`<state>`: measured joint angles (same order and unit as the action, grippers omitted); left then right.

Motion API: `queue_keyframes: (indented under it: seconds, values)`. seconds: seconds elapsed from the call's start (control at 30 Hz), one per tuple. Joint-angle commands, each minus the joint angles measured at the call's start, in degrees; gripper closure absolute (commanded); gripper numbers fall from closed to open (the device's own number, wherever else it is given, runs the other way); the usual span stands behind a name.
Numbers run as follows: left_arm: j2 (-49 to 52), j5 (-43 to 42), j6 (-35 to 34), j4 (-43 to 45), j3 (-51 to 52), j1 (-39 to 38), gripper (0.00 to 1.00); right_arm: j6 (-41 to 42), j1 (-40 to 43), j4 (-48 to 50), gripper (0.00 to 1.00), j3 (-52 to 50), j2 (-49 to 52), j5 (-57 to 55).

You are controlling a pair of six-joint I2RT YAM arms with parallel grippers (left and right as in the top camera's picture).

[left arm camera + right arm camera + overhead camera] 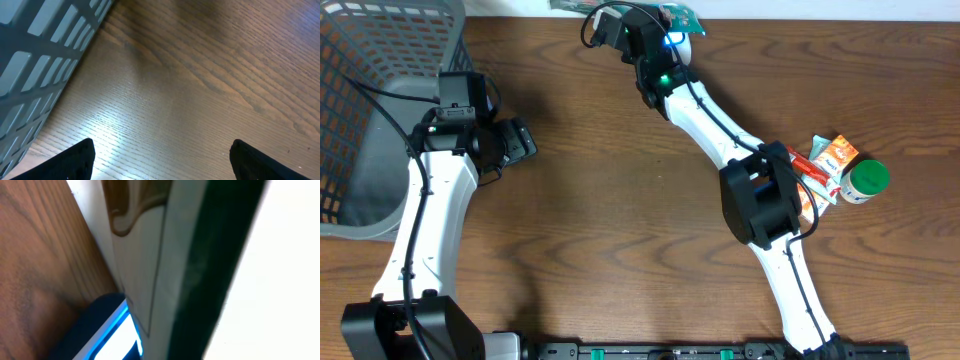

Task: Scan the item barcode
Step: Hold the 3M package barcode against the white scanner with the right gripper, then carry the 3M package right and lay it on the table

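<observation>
The scanning step itself seems to be in hand. At the top centre of the overhead view the right gripper (pixel 670 40), fully closed, appears to pinch the green packet (pixel 686 17), which its wrist view shows right against a blue-lit scanner (pixel 107 332). The next move probably calls for carrying the packet away from that light. Mid-left, beside the basket (pixel 370 60), the left gripper (pixel 520 140) gapes wide and empty.

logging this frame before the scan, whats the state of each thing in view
left hand: open, empty
right hand: shut, grip on anything unclear
packet: at far edge, by right hand
blue light: on
basket: upright, no items visible inside
bottle: green cap on, untouched
carton: beside bottle, untouched
</observation>
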<state>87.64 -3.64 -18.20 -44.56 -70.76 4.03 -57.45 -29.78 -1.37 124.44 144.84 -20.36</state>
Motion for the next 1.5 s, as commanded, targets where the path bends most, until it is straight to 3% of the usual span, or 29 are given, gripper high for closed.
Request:
queue_keyframes:
  seconds: [0.0, 0.6, 0.8, 0.97, 1.17, 1.27, 1.37, 1.47]
  values:
    - [-0.5, 1.3, -0.8, 0.0, -0.3, 0.7, 0.13, 4.0, -1.6, -0.9, 0.99, 0.5, 0.2, -1.4]
    - [-0.5, 1.3, -0.8, 0.0, -0.3, 0.7, 0.13, 27.1, -0.6, -5.3, 0.99, 0.5, -0.3, -2.3]
    - [-0.5, 1.3, -0.8, 0.0, -0.3, 0.7, 0.13, 37.1, 0.3, -9.0, 0.99, 0.5, -7.3, -2.0]
    - [-0.5, 1.3, -0.8, 0.0, -0.3, 0.7, 0.13, 44.4, 0.3, -25.3, 0.99, 0.5, -18.6, 0.6]
    - [-0.5, 1.3, -0.8, 0.0, -0.3, 0.7, 0.13, 51.1, 2.9, -56.9, 0.99, 0.5, -31.7, 13.4]
    - [-0.5, 1.3, -0.7, 0.0, -0.3, 0.7, 0.13, 57.3, 5.6, -70.7, 0.99, 0.5, -33.4, 20.2]
    - [-0.5, 1.3, -0.8, 0.0, -0.3, 0.7, 0.13, 58.1, 7.8, -79.5, 0.99, -1.2, -33.1, 24.0]
    - [-0.5, 1.3, -0.7, 0.0, -0.3, 0.7, 0.13, 58.1, 9.3, -81.4, 0.99, -6.7, -33.1, 25.6]
